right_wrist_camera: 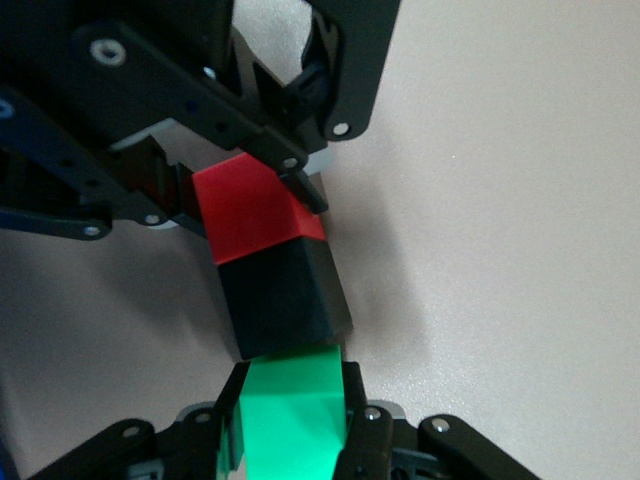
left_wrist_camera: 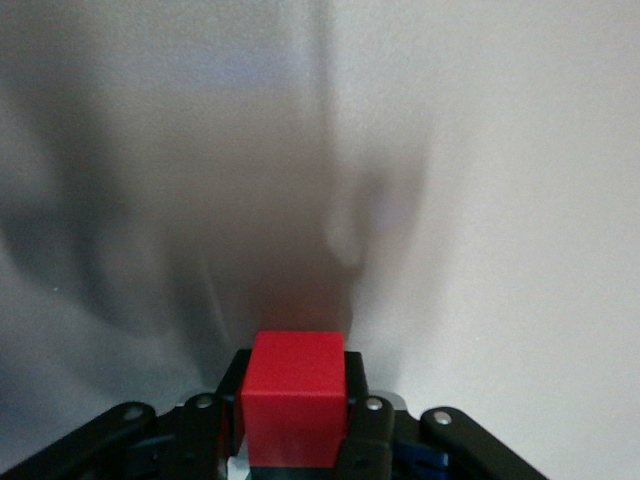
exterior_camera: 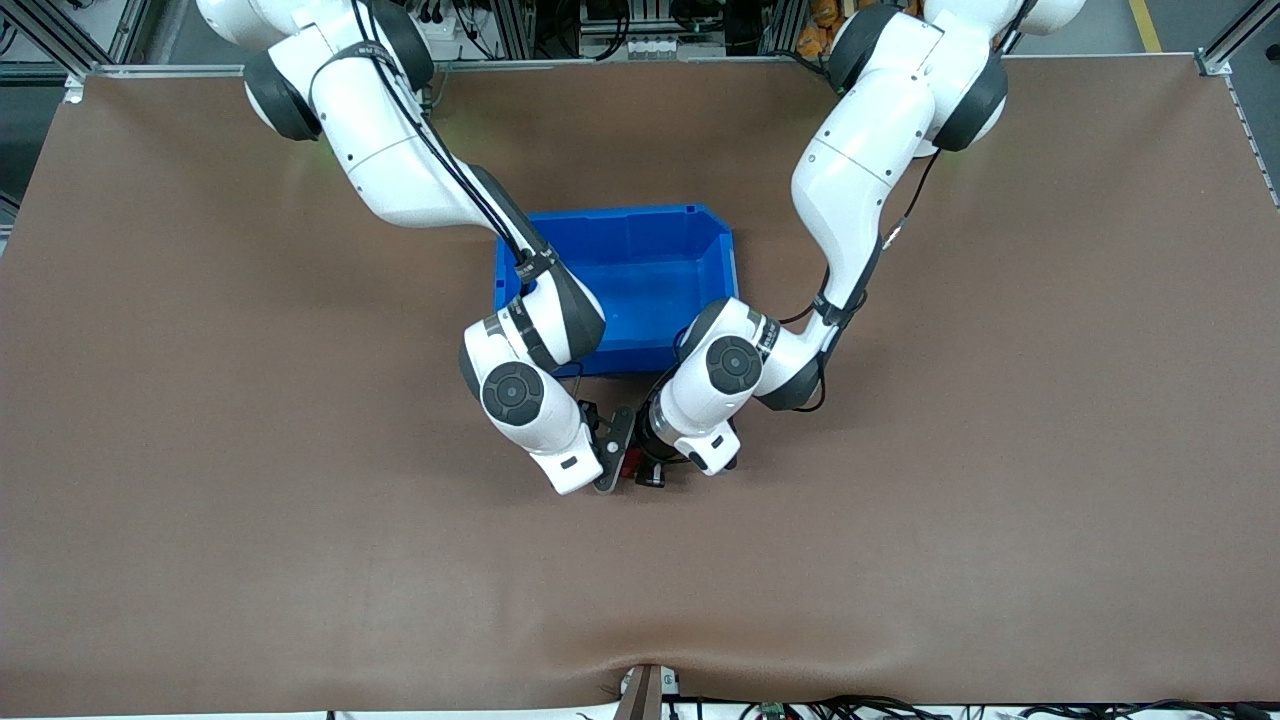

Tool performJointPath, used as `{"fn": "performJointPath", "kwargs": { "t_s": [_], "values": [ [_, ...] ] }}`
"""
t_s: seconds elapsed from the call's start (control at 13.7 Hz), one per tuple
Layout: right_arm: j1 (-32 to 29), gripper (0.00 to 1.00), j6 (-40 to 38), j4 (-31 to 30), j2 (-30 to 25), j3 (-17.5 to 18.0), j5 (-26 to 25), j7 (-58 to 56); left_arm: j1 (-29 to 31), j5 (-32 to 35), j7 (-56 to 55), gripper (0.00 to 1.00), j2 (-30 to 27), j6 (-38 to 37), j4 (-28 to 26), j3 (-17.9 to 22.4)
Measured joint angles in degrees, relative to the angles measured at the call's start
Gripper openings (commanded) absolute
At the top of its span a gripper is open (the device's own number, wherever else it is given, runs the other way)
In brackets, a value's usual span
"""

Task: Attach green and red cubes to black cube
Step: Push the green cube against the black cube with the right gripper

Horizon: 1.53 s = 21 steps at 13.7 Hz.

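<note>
Black cube (right_wrist_camera: pixel 285 295): it sits in the middle of a row of three, over the bench (exterior_camera: pixel 200 450), a bit nearer to the front camera than the blue bin (exterior_camera: pixel 640 280). It touches the red one on one face and the green one on the face across from it.
Red cube (right_wrist_camera: pixel 255 205): my left hand (right_wrist_camera: pixel 240 190) is closed on it. I hold it by two sides so one flat face is free to press on the black one.
Green cube (right_wrist_camera: pixel 290 420): my right hand (right_wrist_camera: pixel 290 440) is closed on it the same way, with its free face on the black one.
Why both hands meet: each pushes toward the other, so I think the black one is squeezed in between and the row stays straight.
How far along: all three touch, so I judge the joining is almost done. I cannot tell if they have stuck yet.
What could go wrong: if one hand lets go too soon, the row may fall apart.
</note>
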Motion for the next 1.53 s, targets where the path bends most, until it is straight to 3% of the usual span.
{"fn": "performJointPath", "kwargs": {
  "t_s": [1.53],
  "values": [
    [0.97,0.00,1.23,0.17,0.64,-0.87,-1.17,0.14,0.00,0.00,-0.14,0.00,0.02,0.13,0.00,0.05]
  ]
}}
